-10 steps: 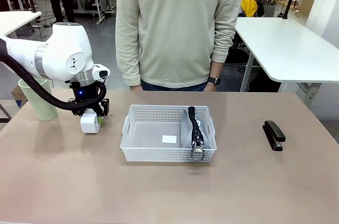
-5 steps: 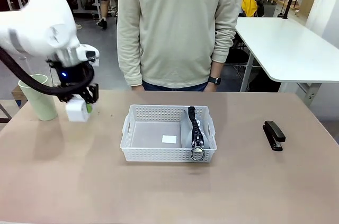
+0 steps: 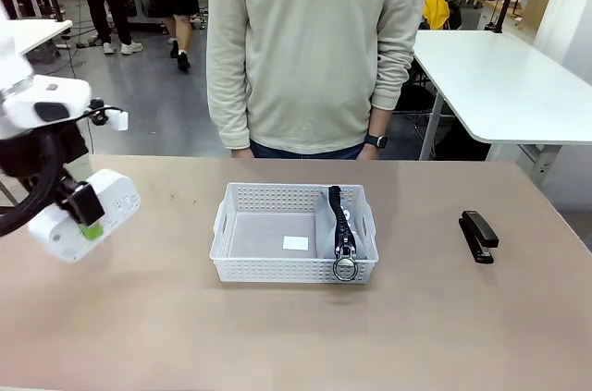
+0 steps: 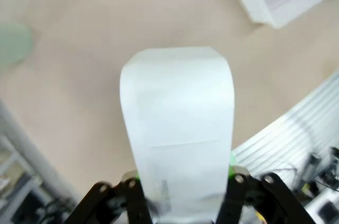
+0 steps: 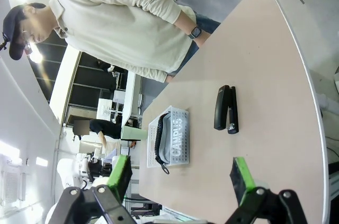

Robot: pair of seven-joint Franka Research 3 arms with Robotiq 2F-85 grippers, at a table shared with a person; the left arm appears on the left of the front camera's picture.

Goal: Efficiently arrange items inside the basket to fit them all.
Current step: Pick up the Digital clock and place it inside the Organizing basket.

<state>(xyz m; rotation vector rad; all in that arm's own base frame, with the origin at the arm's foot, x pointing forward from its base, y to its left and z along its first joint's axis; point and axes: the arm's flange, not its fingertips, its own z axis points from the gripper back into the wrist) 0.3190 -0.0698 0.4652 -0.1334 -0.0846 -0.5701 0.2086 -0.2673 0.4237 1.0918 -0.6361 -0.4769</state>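
**Counter stock: one box aloft, basket part-filled**

1. Nearest, left edge: white box (image 3: 116,195), tilted and lifted off the counter (image 3: 277,336). It is pinched across its sides by the left jaws, whose green pads (image 3: 90,230) press against it.
2. Right jaws: spread wide, high above the counter's right end.
3. Mid-counter: white lattice basket (image 3: 242,236). A grey pouch (image 3: 344,225) lies along its right side, zipper up, metal ring against the near wall. A small white patch (image 3: 295,243) shows on the basket floor left of the pouch.
4. Right of the basket, well apart: black stapler (image 3: 478,236), flat on the counter.
5. Far edge: person (image 3: 310,49) in a pale sweater, standing, arms down.
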